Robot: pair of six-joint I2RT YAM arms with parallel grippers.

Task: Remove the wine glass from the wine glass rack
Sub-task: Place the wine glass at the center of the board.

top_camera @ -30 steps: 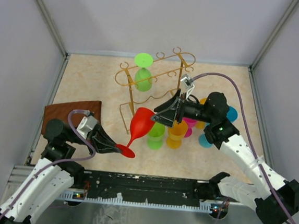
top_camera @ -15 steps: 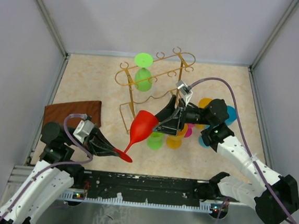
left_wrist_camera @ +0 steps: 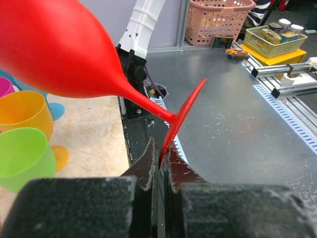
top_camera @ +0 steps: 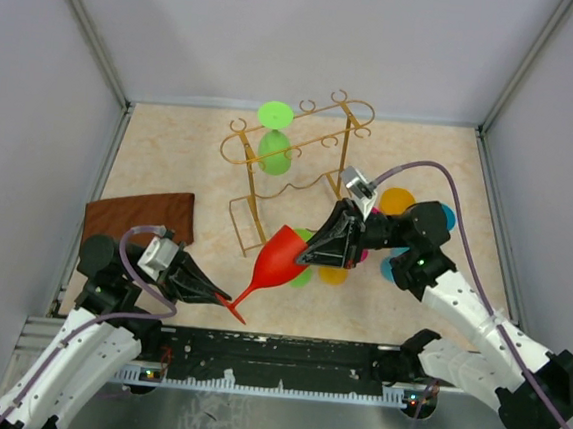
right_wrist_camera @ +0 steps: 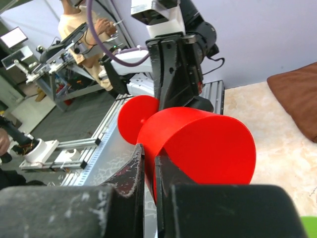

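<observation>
Right pincer (top_camera: 313, 257) clamps the bowl rim of the red wine glass (top_camera: 277, 258) — clear of the wine glass rack (top_camera: 314, 141) beyond it — stem slanting away toward the left pincer (top_camera: 221, 295), pinched tight on the foot.

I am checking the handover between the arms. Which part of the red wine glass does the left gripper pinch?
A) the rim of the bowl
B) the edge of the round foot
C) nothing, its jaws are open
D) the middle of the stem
B: in the left wrist view the left gripper is shut on the foot's edge of the red wine glass, while the right gripper pinches the bowl's rim.
</observation>
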